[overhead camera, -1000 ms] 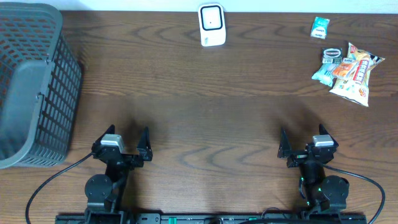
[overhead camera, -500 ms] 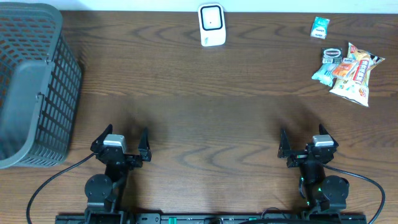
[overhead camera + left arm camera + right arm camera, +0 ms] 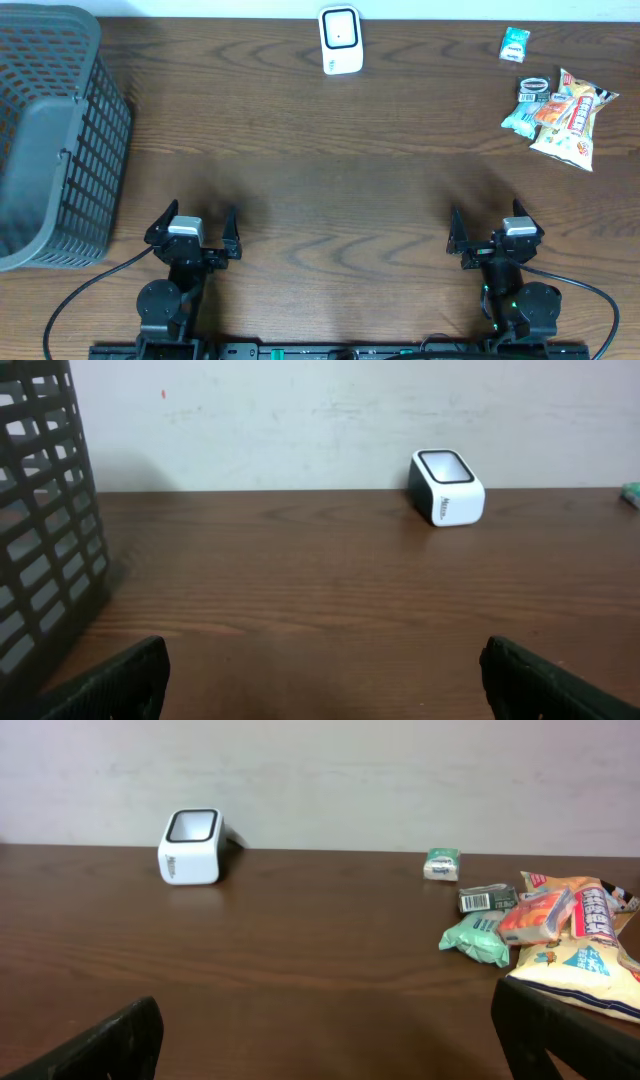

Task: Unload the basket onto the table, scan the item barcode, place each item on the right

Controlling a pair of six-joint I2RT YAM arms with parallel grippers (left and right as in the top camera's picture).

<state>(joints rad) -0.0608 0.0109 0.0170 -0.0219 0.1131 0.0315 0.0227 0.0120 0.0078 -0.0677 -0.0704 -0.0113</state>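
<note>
White scanner point(image 3: 340, 40) at far edge; snack packets point(image 3: 562, 112) far right; basket point(image 3: 100, 150) left.

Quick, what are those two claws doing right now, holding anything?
Left gripper: open, holding nothing.
Right gripper: open, holding nothing.

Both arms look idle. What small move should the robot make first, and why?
Probably reach the right gripper forward toward the snacks. It stands open and empty, the snacks lie on its side, and one of them likely has to be picked up before the scanner can read a barcode.
</note>
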